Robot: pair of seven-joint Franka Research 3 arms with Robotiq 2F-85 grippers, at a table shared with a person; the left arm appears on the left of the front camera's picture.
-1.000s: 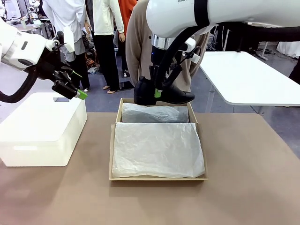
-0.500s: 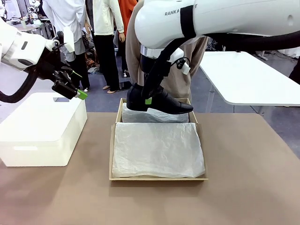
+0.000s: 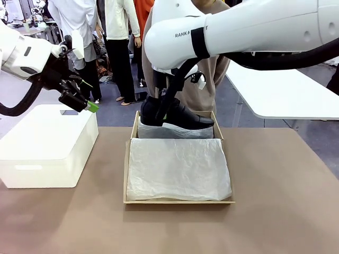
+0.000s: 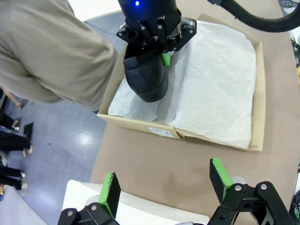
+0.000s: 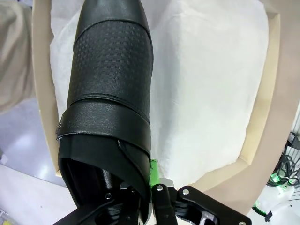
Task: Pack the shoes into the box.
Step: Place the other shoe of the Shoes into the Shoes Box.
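Right wrist view: right fingers point(image 5: 148, 174) clamp the shoe point(image 5: 110, 61) by its heel, toe ahead, to lay it in the box point(image 5: 268, 84). Left fingers point(image 4: 164, 180) stand apart.

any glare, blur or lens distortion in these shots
Front view: even light, sharp throughout, tissue paper bright but its creases readable. Left wrist view: a glare spot on the blue floor, otherwise crisp. Right wrist view: the wide-angle lens bows the box rim; the shoe is close, its embossed texture in focus with a soft sheen.
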